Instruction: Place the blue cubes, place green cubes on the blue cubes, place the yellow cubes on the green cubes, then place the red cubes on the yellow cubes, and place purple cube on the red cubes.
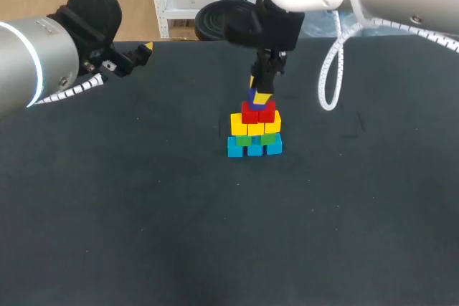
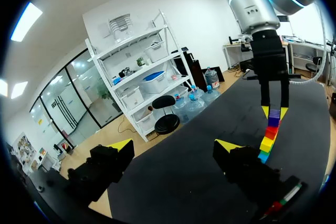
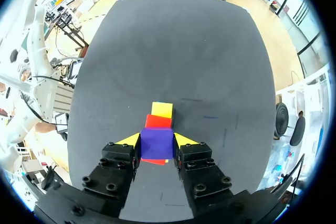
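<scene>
R pincer [image 1: 261,89] clenched on purple cube [image 3: 156,142], directly over stack top at red cubes [image 1: 258,112]; contact w/ them unclear. Stack sits mid-bench [image 1: 143,213]: blue cubes [image 1: 254,147] at base, green cubes [image 1: 256,138], yellow cubes [image 1: 255,125], then red. L pincer [image 2: 173,148] released, well apart from stack, off to its left.

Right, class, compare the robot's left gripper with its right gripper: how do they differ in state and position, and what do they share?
The left gripper is open and empty; the right gripper is shut on the purple cube. The left gripper sits near the far left edge of the table, away from the cube stack; the right gripper points down directly above that stack. Both have two dark fingers with yellow tips.
</scene>
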